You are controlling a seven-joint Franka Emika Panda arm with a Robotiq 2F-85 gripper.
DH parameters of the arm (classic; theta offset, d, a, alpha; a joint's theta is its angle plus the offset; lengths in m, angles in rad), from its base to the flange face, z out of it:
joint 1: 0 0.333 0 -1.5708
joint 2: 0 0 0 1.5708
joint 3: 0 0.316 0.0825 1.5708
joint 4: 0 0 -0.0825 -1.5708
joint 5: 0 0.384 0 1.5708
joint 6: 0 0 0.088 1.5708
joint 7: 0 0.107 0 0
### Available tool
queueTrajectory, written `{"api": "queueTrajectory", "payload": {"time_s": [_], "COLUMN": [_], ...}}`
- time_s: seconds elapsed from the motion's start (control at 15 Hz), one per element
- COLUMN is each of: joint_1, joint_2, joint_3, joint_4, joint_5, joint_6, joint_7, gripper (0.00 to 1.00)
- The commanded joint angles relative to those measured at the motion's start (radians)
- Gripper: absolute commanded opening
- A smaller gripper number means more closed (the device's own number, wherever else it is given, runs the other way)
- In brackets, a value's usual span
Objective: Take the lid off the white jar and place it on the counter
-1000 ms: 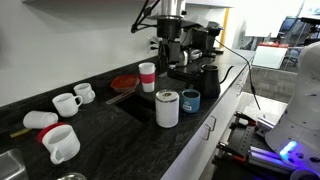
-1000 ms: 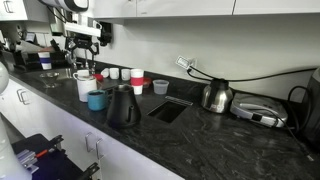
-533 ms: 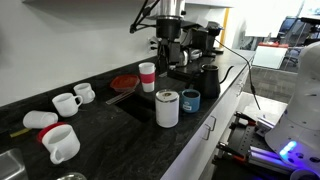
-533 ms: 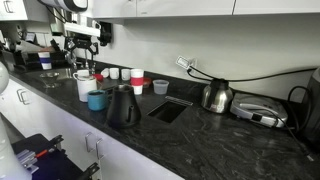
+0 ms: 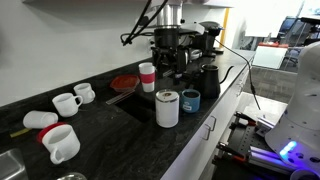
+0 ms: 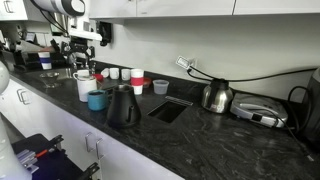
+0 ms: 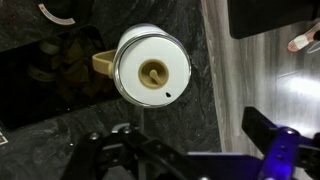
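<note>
The white jar (image 5: 167, 110) stands on the black speckled counter (image 5: 110, 130) near its front edge, with its lid (image 5: 167, 95) on top. It also shows in an exterior view (image 6: 84, 88), lid (image 6: 84, 74) on. In the wrist view the lid (image 7: 152, 70) is a white round disc with a tan middle, seen from straight above. My gripper (image 5: 166, 68) hangs well above the jar, open and empty, touching nothing. It also shows in an exterior view (image 6: 79, 56). Its fingers (image 7: 185, 160) spread along the bottom of the wrist view.
A small blue cup (image 5: 190, 100) stands right beside the jar. A white cup with a red band (image 5: 147, 76) and a red plate (image 5: 124, 83) sit behind it. A black kettle (image 6: 124, 105), the sunken sink (image 5: 140, 105), white mugs (image 5: 68, 103) and a coffee machine (image 5: 205, 45) are nearby.
The gripper has turned about its own axis above the jar and now looks wider in the exterior view. The jar and lid have not moved.
</note>
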Motion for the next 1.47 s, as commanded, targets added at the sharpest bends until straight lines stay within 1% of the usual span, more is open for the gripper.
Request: {"api": "queueTrajectory", "payload": {"time_s": [0.0, 0.07, 0.13, 0.27, 0.53, 0.87, 1.07, 1.4], "joint_1": [-0.018, -0.022, -0.025, -0.03, -0.03, -0.038, -0.04, -0.037], "joint_2": [0.053, 0.066, 0.034, 0.055, 0.059, 0.07, 0.083, 0.112], "joint_3": [0.005, 0.007, 0.015, 0.017, 0.018, 0.023, 0.021, 0.023], "joint_4": [0.04, 0.047, 0.011, 0.025, 0.031, 0.012, 0.012, 0.018], "joint_5": [-0.028, -0.033, -0.013, -0.02, -0.022, -0.075, -0.091, -0.025], "joint_6": [-0.02, -0.02, -0.005, -0.005, -0.006, 0.013, 0.006, -0.009], "joint_7": [-0.128, -0.152, -0.102, -0.129, -0.132, -0.089, -0.101, -0.167], "gripper": [1.0, 1.0, 1.0, 1.0, 1.0, 1.0, 1.0, 1.0]}}
